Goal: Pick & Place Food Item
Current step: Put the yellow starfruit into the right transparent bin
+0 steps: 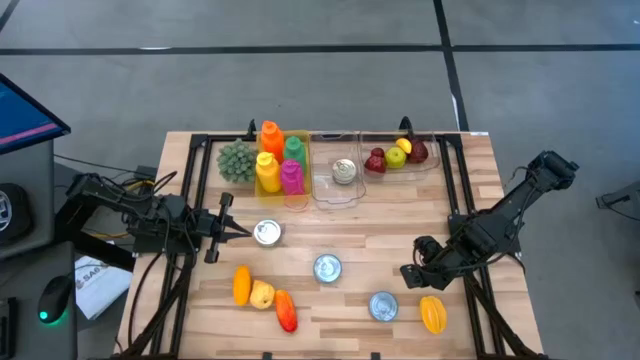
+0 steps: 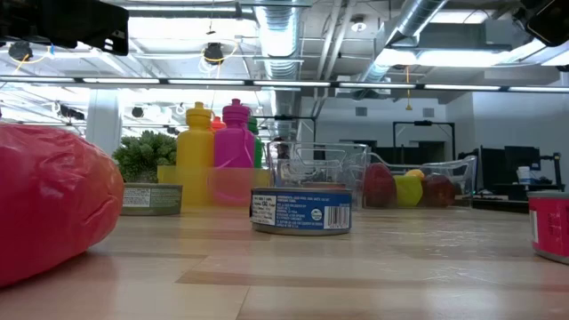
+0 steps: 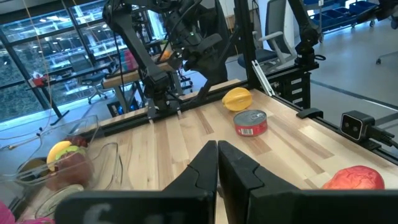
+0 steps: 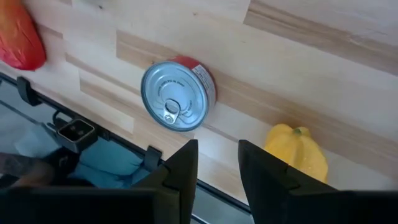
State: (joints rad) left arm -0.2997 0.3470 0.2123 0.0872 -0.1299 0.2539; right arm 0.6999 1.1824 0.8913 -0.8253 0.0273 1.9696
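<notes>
Just beyond the right gripper's parted, empty fingers lay the red-labelled can on its base, with the yellow pepper beside the other finger. Either looked light: the can rigid and slick, best pinched across its side wall, the pepper waxy and lobed, best taken across its middle. Across the table, the left gripper waited clenched on nothing.

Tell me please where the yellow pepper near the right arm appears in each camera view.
High view: yellow pepper near the table's front right corner, beside a can.
Low view: not in it.
Left wrist view: pepper far across the table, behind the red-labelled can.
Right wrist view: pepper beside the can, just past the right gripper, whose fingers stand apart and empty.
Shared landmark: that can next to the pepper.
</notes>
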